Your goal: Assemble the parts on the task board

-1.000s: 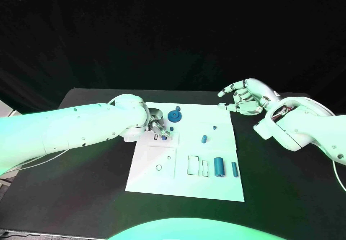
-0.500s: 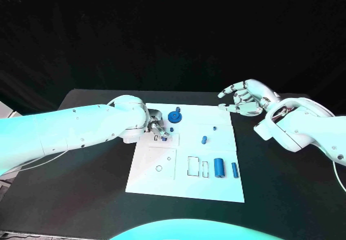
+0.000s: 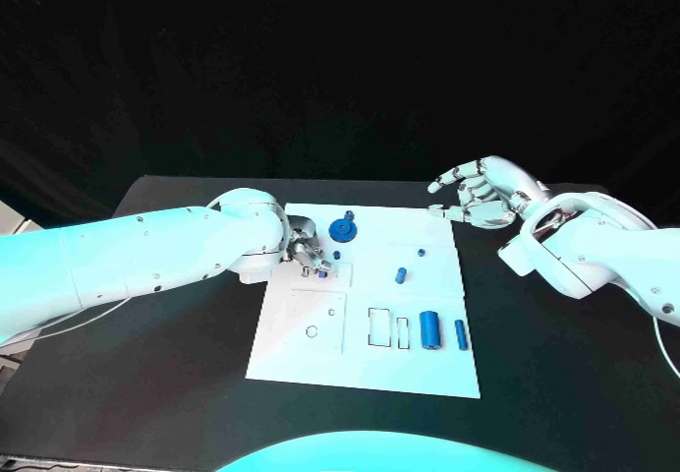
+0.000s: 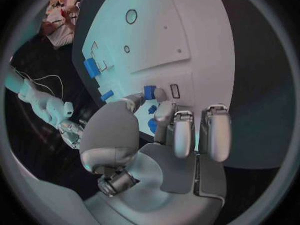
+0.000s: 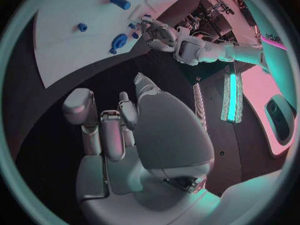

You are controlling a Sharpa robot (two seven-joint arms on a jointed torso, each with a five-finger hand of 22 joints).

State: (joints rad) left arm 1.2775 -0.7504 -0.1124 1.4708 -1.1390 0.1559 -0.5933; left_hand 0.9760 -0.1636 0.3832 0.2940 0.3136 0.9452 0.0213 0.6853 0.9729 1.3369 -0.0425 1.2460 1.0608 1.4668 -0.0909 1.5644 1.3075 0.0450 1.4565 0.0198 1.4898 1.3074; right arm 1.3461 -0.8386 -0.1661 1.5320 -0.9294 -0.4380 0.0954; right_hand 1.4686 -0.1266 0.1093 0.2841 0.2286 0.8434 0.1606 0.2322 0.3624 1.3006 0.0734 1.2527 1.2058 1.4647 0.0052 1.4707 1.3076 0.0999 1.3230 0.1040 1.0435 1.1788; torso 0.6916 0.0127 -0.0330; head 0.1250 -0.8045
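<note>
The left hand (image 3: pixel 305 253) is down on the far left part of the white board (image 3: pixel 311 364), its fingers (image 4: pixel 164 116) pinched on a small blue piece (image 4: pixel 150 92) beside a rectangular slot (image 4: pixel 175 90). The piece looks light, stiff and smooth, so it is best gripped by its sides, and it may slip. In the head view the slot shows beside the fingers. The right hand (image 3: pixel 481 194) hovers over the worktop (image 3: pixel 567 374) off the board's far right corner, its fingers apart and holding nothing.
</note>
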